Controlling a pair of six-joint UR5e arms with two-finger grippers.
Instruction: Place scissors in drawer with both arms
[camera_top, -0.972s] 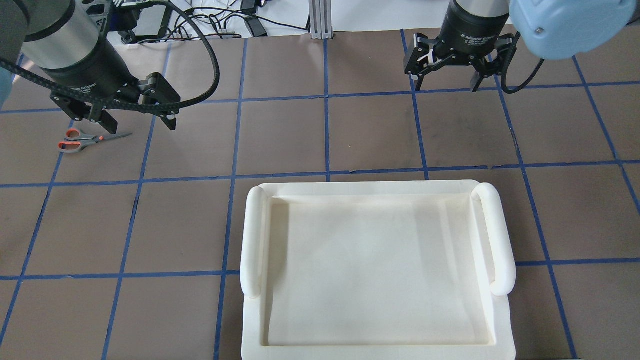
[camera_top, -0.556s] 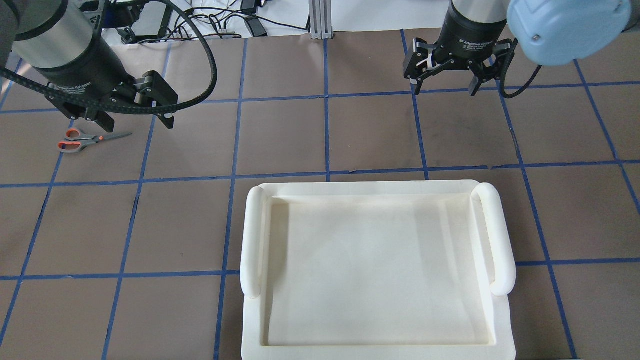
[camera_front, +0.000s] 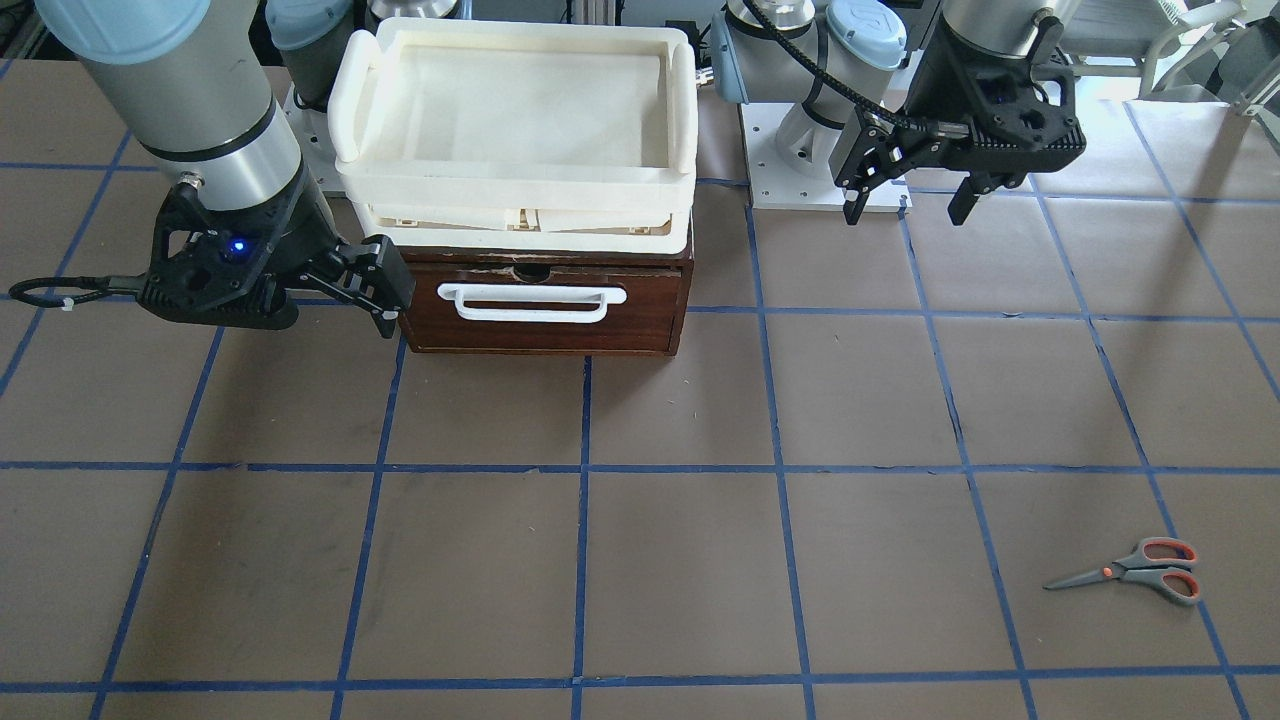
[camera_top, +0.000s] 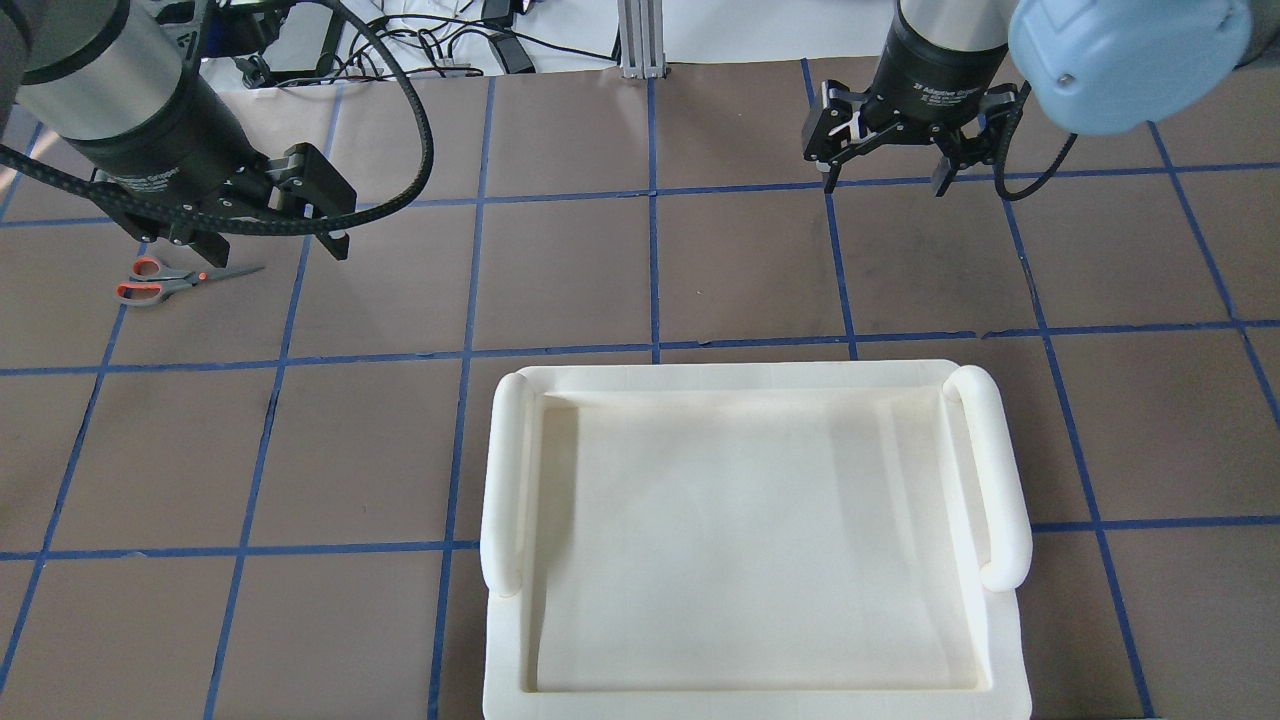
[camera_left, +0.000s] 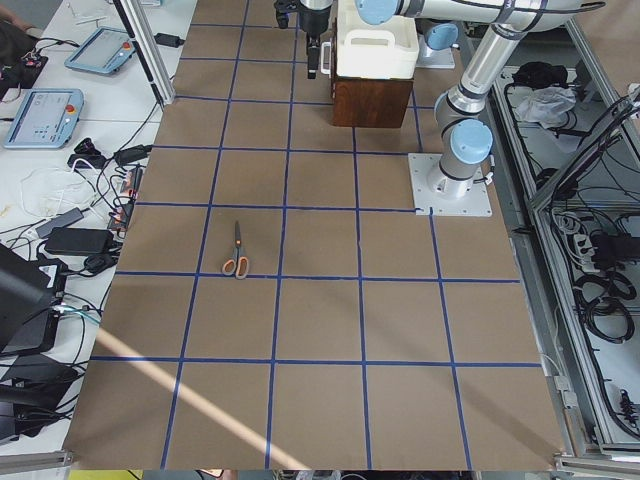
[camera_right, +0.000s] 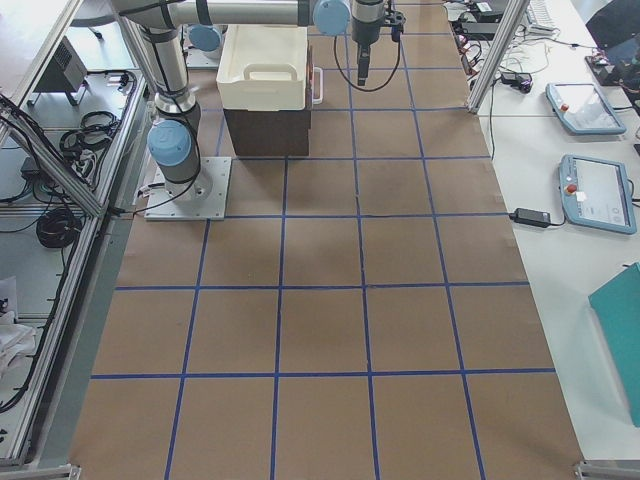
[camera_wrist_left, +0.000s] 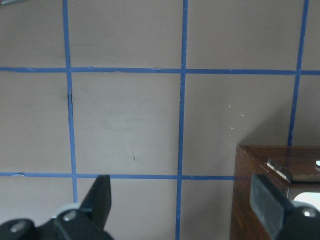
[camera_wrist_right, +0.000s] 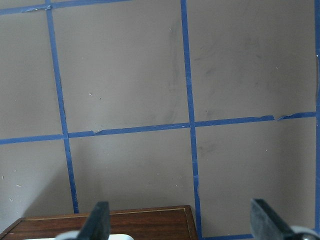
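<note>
The scissors (camera_top: 170, 282), grey handles lined orange-red, lie flat on the table at the far left; they also show in the front view (camera_front: 1130, 572) and the left side view (camera_left: 238, 255). My left gripper (camera_top: 265, 240) hangs open and empty above the table just right of them; its wrist view (camera_wrist_left: 182, 200) shows spread fingers. The dark brown drawer (camera_front: 545, 325) is shut, its white bar handle (camera_front: 530, 300) facing away from me. My right gripper (camera_top: 885, 180) is open and empty, raised in front of the drawer's side, also seen from its wrist (camera_wrist_right: 181, 220).
A cream-white plastic tray (camera_top: 760, 375) sits on top of the drawer and hides it from overhead. The brown table has a blue tape grid. Cables and tablets lie beyond the table's far edge. A drawer corner (camera_wrist_left: 270, 190) shows in the left wrist view.
Both grippers shifted slightly: the left arm drew a little away from the scissors, the right gripper dipped a little. Both stayed open. The scissors have not moved.
</note>
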